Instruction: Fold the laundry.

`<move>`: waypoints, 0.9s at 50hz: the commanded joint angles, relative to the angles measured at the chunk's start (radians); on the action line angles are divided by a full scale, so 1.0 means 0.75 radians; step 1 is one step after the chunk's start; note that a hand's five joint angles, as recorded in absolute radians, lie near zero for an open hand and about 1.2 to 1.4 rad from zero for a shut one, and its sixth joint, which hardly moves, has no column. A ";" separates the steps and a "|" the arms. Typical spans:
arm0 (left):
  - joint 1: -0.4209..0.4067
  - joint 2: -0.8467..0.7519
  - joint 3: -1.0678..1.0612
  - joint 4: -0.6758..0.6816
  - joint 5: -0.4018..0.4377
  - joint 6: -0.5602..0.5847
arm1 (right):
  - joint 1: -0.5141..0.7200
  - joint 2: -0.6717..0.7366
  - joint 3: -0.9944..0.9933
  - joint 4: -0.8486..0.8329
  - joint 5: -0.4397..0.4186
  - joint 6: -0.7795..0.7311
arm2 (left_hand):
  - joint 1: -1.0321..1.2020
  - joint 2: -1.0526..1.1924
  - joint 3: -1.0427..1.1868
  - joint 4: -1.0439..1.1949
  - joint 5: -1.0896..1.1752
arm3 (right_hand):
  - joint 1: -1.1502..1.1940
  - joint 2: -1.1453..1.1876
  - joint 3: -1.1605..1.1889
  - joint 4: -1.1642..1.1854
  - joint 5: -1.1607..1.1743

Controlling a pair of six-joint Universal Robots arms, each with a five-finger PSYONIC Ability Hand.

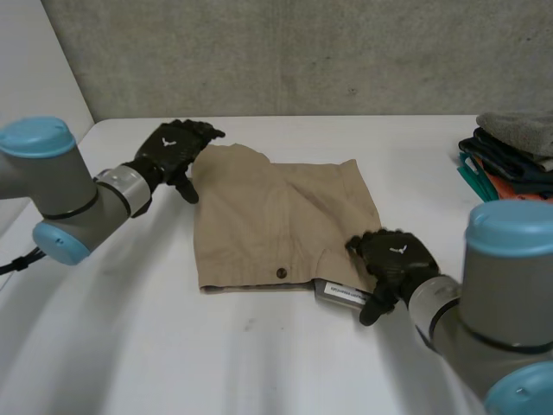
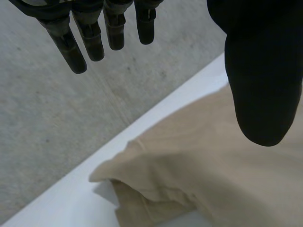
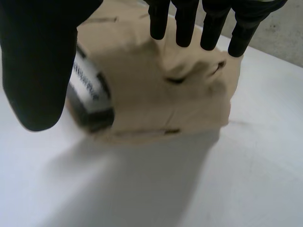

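Tan shorts point(image 1: 276, 220) lie folded flat in the middle of the white table point(image 1: 173, 346), with a dark button point(image 1: 281, 273) near their front edge. My left hand point(image 1: 177, 151) hovers open at the cloth's far left corner, holding nothing. In the left wrist view its fingers point(image 2: 80, 42) are straight and the thumb stands well apart above the shorts point(image 2: 213, 161). My right hand point(image 1: 393, 259) is open at the near right corner, beside a grey tag point(image 1: 341, 294). From the right wrist, straight fingers point(image 3: 184, 23) reach over the shorts point(image 3: 156, 90) and the tag point(image 3: 90, 94).
A stack of folded clothes point(image 1: 510, 160) in grey, dark blue, teal and orange sits at the table's right edge. A grey wall point(image 1: 285, 52) runs behind the table's far edge. Bare tabletop lies in front of the shorts and to their left.
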 commanded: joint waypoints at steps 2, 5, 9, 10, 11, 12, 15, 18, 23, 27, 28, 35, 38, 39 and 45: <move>0.002 -0.238 0.229 -0.028 0.032 0.070 | 0.097 0.084 0.039 -0.316 0.169 -0.125 | -0.017 -0.039 -0.049 -0.035 -0.069 | 1.522 1.539 1.538 1.539 1.542; 0.004 -0.285 0.283 -0.024 0.036 0.076 | 0.154 0.023 0.057 -0.339 0.157 -0.270 | -0.017 -0.039 -0.049 -0.035 -0.069 | 1.522 1.539 1.538 1.539 1.542; 0.002 -0.326 0.334 -0.020 0.046 0.086 | 0.221 -0.122 0.063 -0.349 0.126 -0.344 | -0.017 -0.039 -0.049 -0.035 -0.069 | 1.522 1.539 1.538 1.539 1.542; 0.002 -0.334 0.342 -0.020 0.050 0.088 | 0.232 -0.157 0.063 -0.347 0.118 -0.340 | -0.017 -0.039 -0.049 -0.035 -0.069 | 1.522 1.539 1.538 1.539 1.542; 0.002 -0.353 0.356 -0.014 0.058 0.090 | 0.240 -0.192 0.063 -0.343 0.108 -0.336 | -0.017 -0.039 -0.049 -0.035 -0.069 | 1.522 1.539 1.538 1.539 1.542; 0.002 -0.363 0.365 -0.012 0.062 0.092 | 0.250 -0.229 0.063 -0.339 0.099 -0.332 | -0.017 -0.039 -0.049 -0.035 -0.069 | 1.522 1.539 1.538 1.539 1.542; -0.009 -0.396 0.391 -0.010 0.075 0.100 | 0.289 -0.372 0.063 -0.302 0.038 -0.303 | -0.017 -0.039 -0.049 -0.035 -0.069 | 1.522 1.539 1.538 1.539 1.542; -0.027 -0.412 0.397 -0.010 0.089 0.102 | 0.303 -0.491 0.061 -0.253 -0.040 -0.258 | -0.017 -0.039 -0.049 -0.035 -0.069 | 1.522 1.539 1.538 1.539 1.542; -0.084 -0.445 0.391 -0.028 0.105 0.123 | 0.281 -0.561 0.057 -0.214 -0.109 -0.180 | 0.586 0.564 0.553 0.567 0.533 | 1.522 1.539 1.538 1.539 1.542; -0.121 -0.427 0.353 -0.042 0.089 0.149 | 0.205 -0.546 0.037 -0.212 -0.097 -0.152 | 1.611 1.589 1.579 1.593 1.559 | 1.522 1.539 1.538 1.539 1.542; -0.123 -0.414 0.342 -0.040 0.077 0.161 | 0.159 -0.524 0.025 -0.212 -0.089 -0.156 | 1.612 1.590 1.580 1.594 1.560 | 1.522 1.539 1.538 1.539 1.542; -0.074 -0.104 0.156 0.011 -0.150 0.207 | -0.046 -0.373 -0.100 -0.216 -0.062 -0.217 | 1.612 1.590 1.580 1.594 1.560 | 1.522 1.539 1.538 1.539 1.542; -0.062 0.088 0.040 0.060 -0.175 0.182 | -0.122 -0.272 -0.227 -0.239 -0.060 -0.252 | 1.612 1.590 1.580 1.594 1.560 | 1.522 1.539 1.538 1.539 1.542; -0.060 0.140 0.007 0.066 -0.171 0.172 | -0.144 -0.222 -0.304 -0.261 -0.058 -0.264 | 1.612 1.590 1.580 1.594 1.560 | 1.522 1.539 1.538 1.539 1.542; -0.076 0.518 -0.289 0.060 -0.113 0.072 | -0.204 -0.009 -0.595 -0.406 -0.038 -0.270 | 1.612 1.590 1.580 1.594 1.560 | 1.522 1.539 1.538 1.539 1.542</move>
